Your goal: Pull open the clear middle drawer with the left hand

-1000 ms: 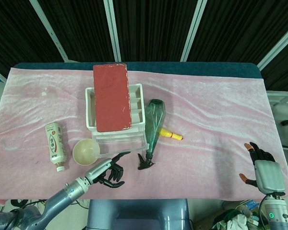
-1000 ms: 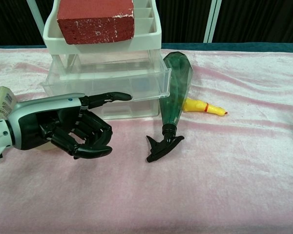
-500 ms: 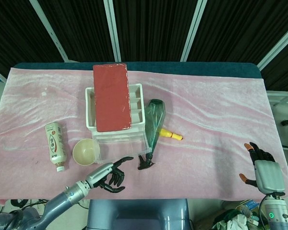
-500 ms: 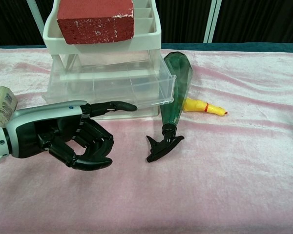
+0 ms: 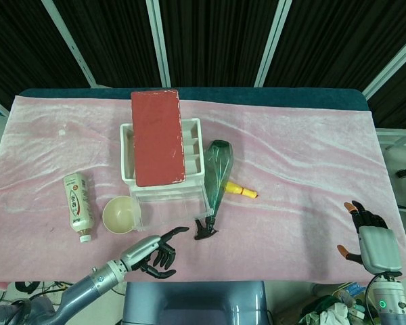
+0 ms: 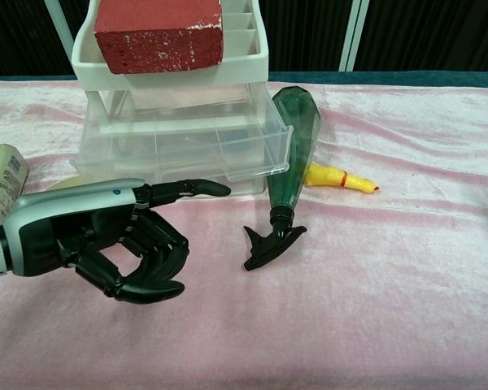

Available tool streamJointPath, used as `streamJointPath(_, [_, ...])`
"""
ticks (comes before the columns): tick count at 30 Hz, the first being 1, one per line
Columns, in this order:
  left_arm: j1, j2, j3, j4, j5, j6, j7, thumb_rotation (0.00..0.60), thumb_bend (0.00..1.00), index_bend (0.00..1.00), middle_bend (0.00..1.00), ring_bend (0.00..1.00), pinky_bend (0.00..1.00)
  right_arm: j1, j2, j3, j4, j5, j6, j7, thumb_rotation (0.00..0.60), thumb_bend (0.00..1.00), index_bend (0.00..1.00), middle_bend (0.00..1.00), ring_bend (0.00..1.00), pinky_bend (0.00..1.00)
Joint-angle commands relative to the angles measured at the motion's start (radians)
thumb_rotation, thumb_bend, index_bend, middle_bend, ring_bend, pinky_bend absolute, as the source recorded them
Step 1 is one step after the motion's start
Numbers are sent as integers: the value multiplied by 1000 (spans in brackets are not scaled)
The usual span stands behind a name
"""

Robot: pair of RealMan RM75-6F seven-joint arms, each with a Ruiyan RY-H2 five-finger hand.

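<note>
The clear middle drawer (image 6: 187,150) stands pulled partway out of the white drawer unit (image 6: 252,57); from above the drawer (image 5: 170,206) juts toward the table's front. My left hand (image 6: 106,244) lies just in front of it with one finger stretched toward the drawer's front and the others curled in, holding nothing. I cannot tell whether that fingertip touches the drawer. The same left hand (image 5: 152,250) shows near the front edge. My right hand (image 5: 372,240) rests at the table's right front corner, fingers apart and empty.
A red brick (image 5: 157,135) lies on top of the unit. A green spray bottle (image 6: 289,154) lies against the drawer's right side, with a yellow object (image 6: 342,179) behind it. A cream bowl (image 5: 120,214) and a white bottle (image 5: 78,205) sit left of the drawer.
The clear drawer has slid further out toward the front. My left hand has drawn back toward the table's front edge and sits lower. The right hand has not moved.
</note>
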Motion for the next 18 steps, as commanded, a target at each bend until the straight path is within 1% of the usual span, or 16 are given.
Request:
streamJointPath(1, [4,24,21,-16,25,11,30,600,323,0,690,648,728,0,0,0,0,0,-1,0,600,84,145,100,189,206])
streamJointPath(4, [14,67,49,-37,58,33,88,600,322,5,687,645,728,0,0,0,0,0,0,-1,600,85,145,100,188,206])
streamJointPath(7, [28,124,80,-68,92,61,156,600,322,36,682,640,728,1,-1,0,1,1,-2,-2,600,85,145,100,188,206])
streamJointPath(11, [33,207,121,-114,146,86,181,600,322,41,670,627,725,0,-2,0,1,2,1,-5,600,84,145,100,189,206])
streamJointPath(12, [32,235,135,-123,164,92,181,600,322,41,664,621,720,0,-2,0,0,2,1,-6,600,84,145,100,189,206])
streamJointPath(14, [42,341,185,-145,230,138,189,600,323,43,655,610,708,0,-4,0,1,3,0,-9,600,84,145,100,189,206])
streamJointPath(18, [29,452,241,-160,297,159,139,600,322,71,616,566,679,-1,-4,1,1,3,3,-11,600,85,145,100,189,206])
